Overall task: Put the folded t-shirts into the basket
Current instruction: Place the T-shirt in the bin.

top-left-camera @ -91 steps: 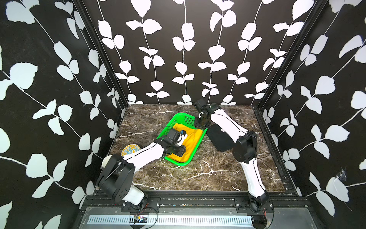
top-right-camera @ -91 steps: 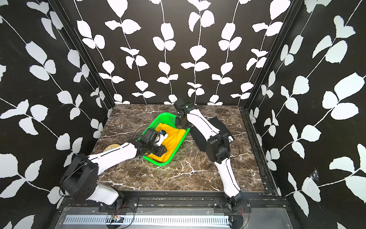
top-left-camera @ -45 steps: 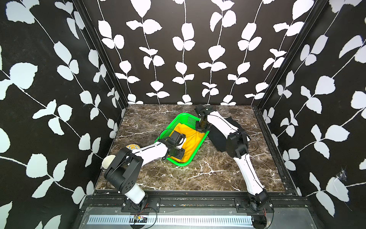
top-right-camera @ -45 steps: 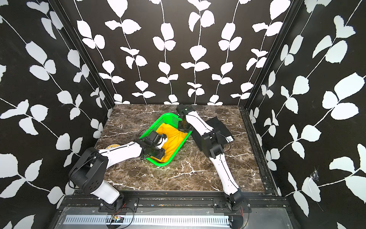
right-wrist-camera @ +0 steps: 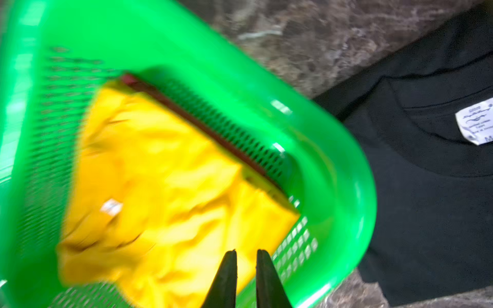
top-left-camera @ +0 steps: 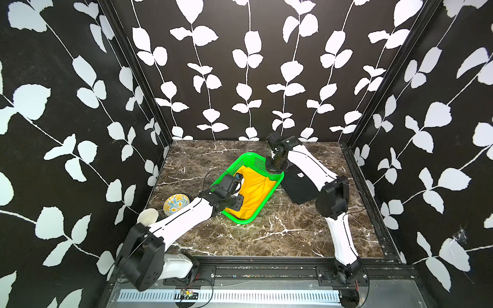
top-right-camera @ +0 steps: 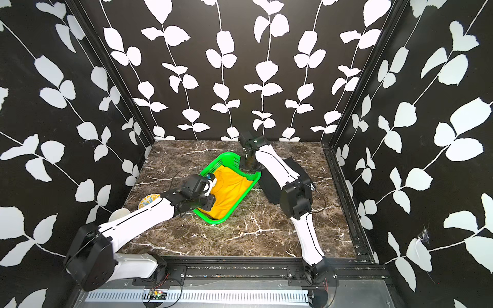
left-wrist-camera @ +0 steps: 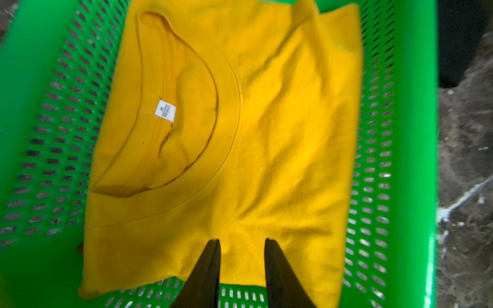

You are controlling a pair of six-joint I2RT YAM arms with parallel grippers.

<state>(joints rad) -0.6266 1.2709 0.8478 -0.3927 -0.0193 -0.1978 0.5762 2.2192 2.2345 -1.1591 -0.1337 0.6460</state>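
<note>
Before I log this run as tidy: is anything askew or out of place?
The yellow t-shirt lies rumpled in the basket, a red edge showing beneath it. The black t-shirt is still outside on the table, partly under the right arm. Nothing looks spilled or damaged.

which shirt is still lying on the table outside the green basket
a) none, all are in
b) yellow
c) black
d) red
c: the black t-shirt lies flat on the marble table beside the basket, under the right arm, while the yellow t-shirt sits on top inside the basket with a red t-shirt edge showing beneath it.
</note>
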